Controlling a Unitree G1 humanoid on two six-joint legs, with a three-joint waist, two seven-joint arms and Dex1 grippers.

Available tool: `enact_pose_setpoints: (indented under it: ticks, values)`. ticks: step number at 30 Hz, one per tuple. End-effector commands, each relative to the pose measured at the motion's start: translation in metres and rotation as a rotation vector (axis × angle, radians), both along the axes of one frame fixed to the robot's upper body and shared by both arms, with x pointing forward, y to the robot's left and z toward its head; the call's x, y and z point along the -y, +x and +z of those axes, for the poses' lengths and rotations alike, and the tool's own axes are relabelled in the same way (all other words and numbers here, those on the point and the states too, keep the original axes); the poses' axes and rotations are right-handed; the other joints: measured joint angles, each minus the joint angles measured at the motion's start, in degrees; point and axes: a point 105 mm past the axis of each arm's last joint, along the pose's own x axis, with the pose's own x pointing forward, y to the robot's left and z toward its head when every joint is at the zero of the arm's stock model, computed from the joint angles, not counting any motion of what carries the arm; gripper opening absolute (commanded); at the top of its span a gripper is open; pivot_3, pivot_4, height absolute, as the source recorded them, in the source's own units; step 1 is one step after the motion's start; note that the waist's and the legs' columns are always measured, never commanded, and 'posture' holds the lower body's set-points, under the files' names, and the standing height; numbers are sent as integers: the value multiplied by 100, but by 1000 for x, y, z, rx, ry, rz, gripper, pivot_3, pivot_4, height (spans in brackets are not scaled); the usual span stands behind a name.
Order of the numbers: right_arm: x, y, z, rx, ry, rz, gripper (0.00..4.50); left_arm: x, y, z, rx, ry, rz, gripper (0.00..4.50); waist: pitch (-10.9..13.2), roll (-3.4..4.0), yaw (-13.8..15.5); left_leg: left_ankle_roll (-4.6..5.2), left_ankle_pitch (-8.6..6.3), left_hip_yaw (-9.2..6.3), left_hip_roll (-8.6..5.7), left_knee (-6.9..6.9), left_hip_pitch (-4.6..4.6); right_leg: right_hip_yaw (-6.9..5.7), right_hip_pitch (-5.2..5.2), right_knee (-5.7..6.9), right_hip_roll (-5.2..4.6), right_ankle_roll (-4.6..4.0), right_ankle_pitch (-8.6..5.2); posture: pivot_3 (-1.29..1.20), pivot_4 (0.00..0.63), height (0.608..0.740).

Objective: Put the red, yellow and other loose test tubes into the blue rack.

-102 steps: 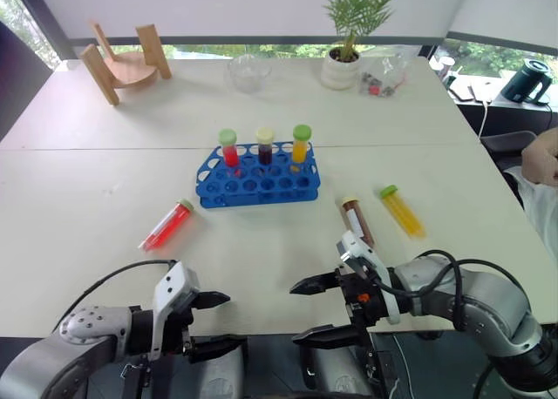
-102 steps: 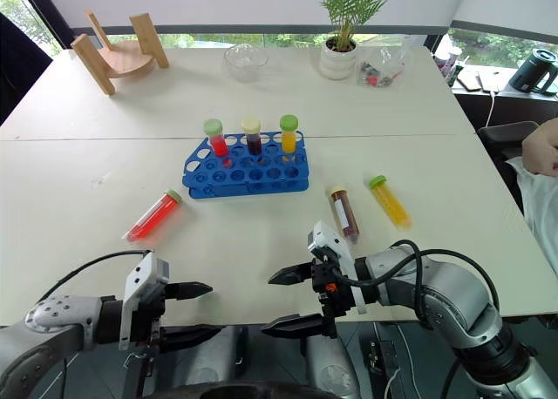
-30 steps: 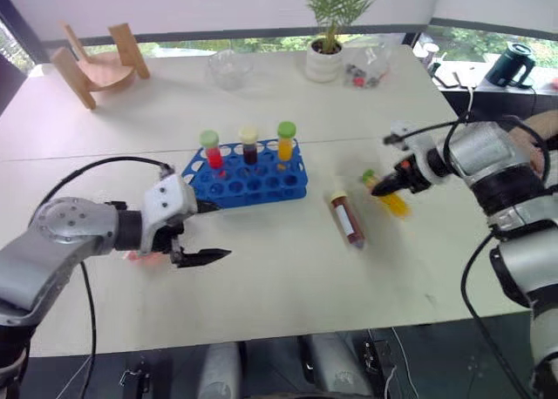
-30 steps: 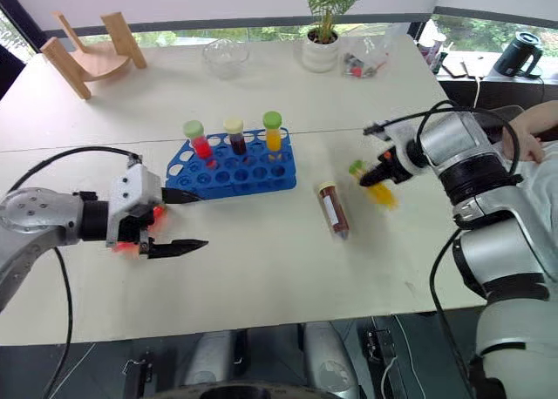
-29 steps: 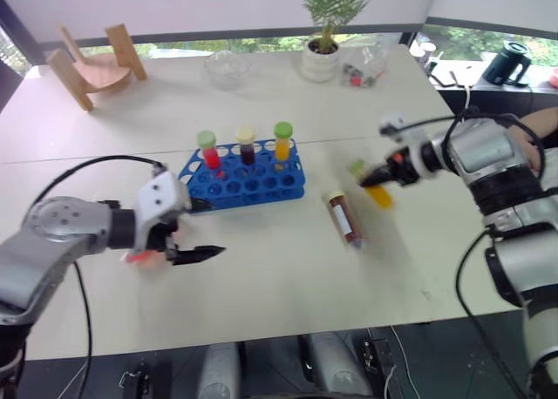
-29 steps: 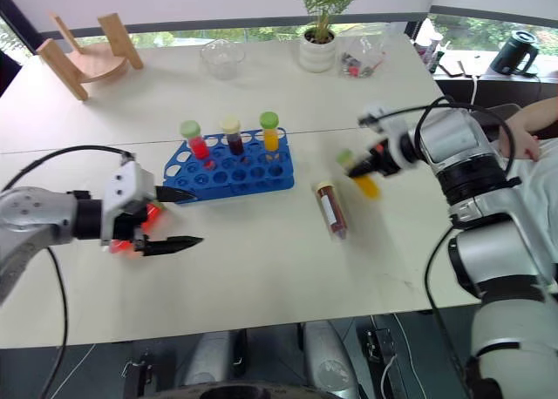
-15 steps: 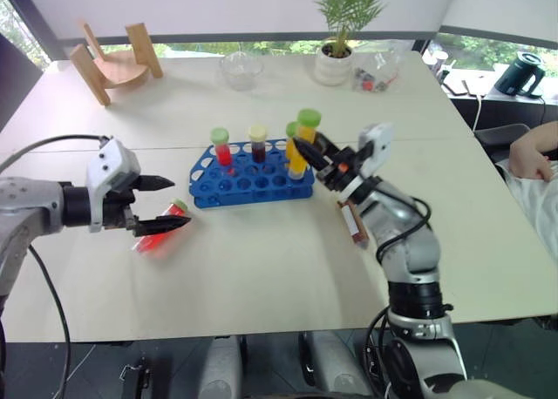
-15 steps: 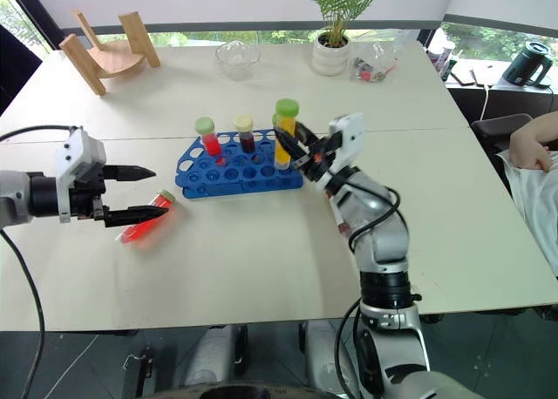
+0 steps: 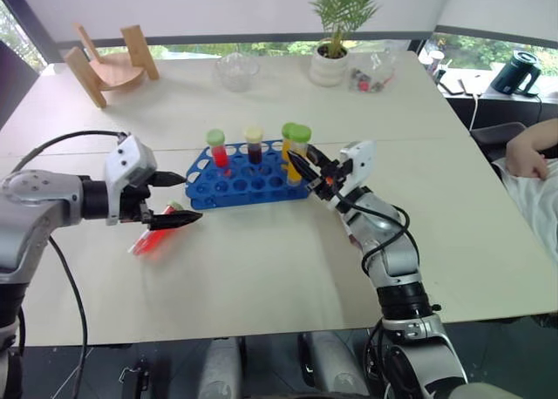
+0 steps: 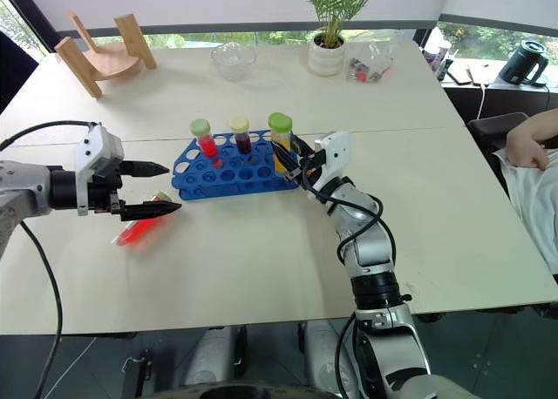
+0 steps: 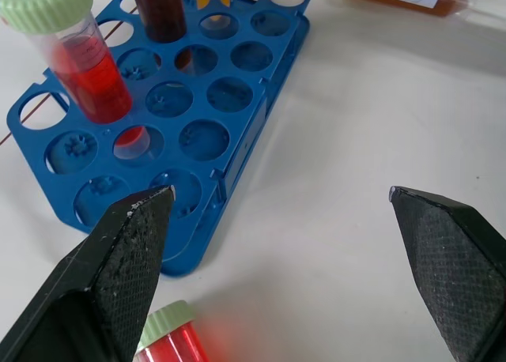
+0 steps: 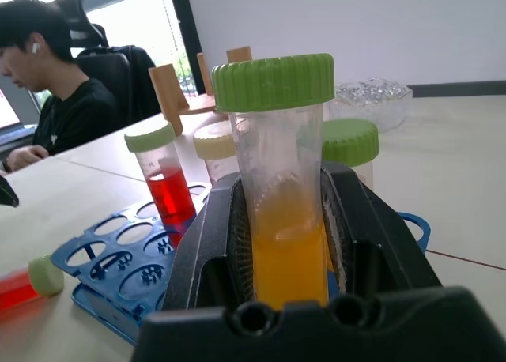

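Over the blue plastic hole-grid rack [image 9: 248, 174], the right gripper [image 9: 307, 165] clamps a green-capped yellow-liquid tube [image 9: 296, 151]; lower it vertically. Left wrist view: left gripper [image 11: 288, 212] spread wide above the loose red tube [image 11: 170, 342]. Right wrist view: keep the tube upright over an empty hole.

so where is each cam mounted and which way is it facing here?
Left eye view: on the head, looking forward and down at the white table and blue plastic test tube rack; both arms show.
Right eye view: its stereo twin, same scene.
Left wrist view: on the left wrist, looking down between open black fingers at the rack and a loose red tube.
Right wrist view: on the right wrist, level across the table, right gripper shut on the green-capped yellow tube.
Shared: all four show the rack.
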Motion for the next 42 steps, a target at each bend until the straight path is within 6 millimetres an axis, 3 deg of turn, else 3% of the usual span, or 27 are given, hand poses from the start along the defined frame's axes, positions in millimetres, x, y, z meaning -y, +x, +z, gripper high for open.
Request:
enact_pose_setpoints:
  ticks: [1, 5, 9, 12, 13, 17, 22, 26, 31, 37, 41, 42]
  values:
    - [1, 1, 5, 36, -8, -5, 810, 4, 0, 9, 47, 6, -5, 4500, 0, 0, 8, 0, 0, 0, 0, 0, 0, 0, 0, 0, 0, 0, 0, 0, 150, 740]
    - [-1, -1, 2, 33, -18, 10, 810, 6, 0, 9, 48, -2, -4, 4500, 0, 0, 3, 0, 0, 0, -1, 1, 0, 0, 1, 0, -1, 0, 0, 0, 150, 740]
    - [-1, -5, 3, 41, -30, 16, 2639, 7, 0, 7, 47, -7, -3, 4500, 0, 0, 3, 0, 0, -1, 0, 0, 0, 0, 1, 0, -1, 0, 0, 0, 150, 740]
    - [1, -9, 6, 42, -46, 26, 4298, 8, 1, 7, 45, -13, -7, 4500, 0, 1, 5, 0, 0, 0, 0, 0, 0, 0, 1, 0, -1, 0, 0, 0, 150, 740]
    - [3, -11, 9, 46, -54, 30, 4464, 8, 1, 7, 46, -16, -9, 4500, 0, 0, 4, 0, 0, 0, 0, 0, 0, 0, 1, 0, -1, 0, 0, 0, 150, 740]
    - [51, -25, 54, 84, -247, 63, 4464, 17, -6, 7, 56, -8, -66, 4500, 6, 9, 48, 0, 0, -1, -3, 4, -4, 0, 1, 0, -4, 1, 0, 0, 150, 740]
    - [94, -32, 37, -335, -609, 183, 4464, 36, -14, 10, 96, 36, -172, 4500, 2, 2, 47, 1, -1, 3, -5, 4, 2, 3, 10, -12, -6, 0, -1, 0, 150, 740]
    - [99, -39, 13, -756, -737, 219, 4464, 43, -7, 16, 158, 41, -186, 4500, 3, 4, -92, 8, -3, 0, 8, 1, 19, 5, 18, -8, 13, -16, -10, 0, 150, 740]
    - [88, -33, 15, -1111, -626, 181, 4464, 54, -8, 11, 188, 40, -205, 4500, 5, 7, -140, 10, -4, 5, 3, 5, 4, 9, 1, -3, 5, -13, -8, 0, 150, 740]
    - [70, -13, 6, -1278, -574, 91, 4464, 68, -16, -2, 183, -6, -188, 4500, 5, 6, -115, 42, -22, 3, 2, 5, -3, 5, -2, -6, 3, -13, -9, 0, 150, 740]
    - [69, -19, -14, -1308, -687, 108, 4464, 70, -21, -9, 173, -21, -161, 4500, 5, 7, -88, 44, -24, 4, 1, 8, -18, 5, -15, -9, -1, -12, -8, 0, 150, 740]
    - [73, -19, -21, -1309, -725, 92, 4233, 71, -22, -9, 173, -26, -155, 4500, 5, 7, -80, 44, -24, 4, 0, 9, -19, 4, -15, -9, -2, -12, -8, 0, 150, 740]
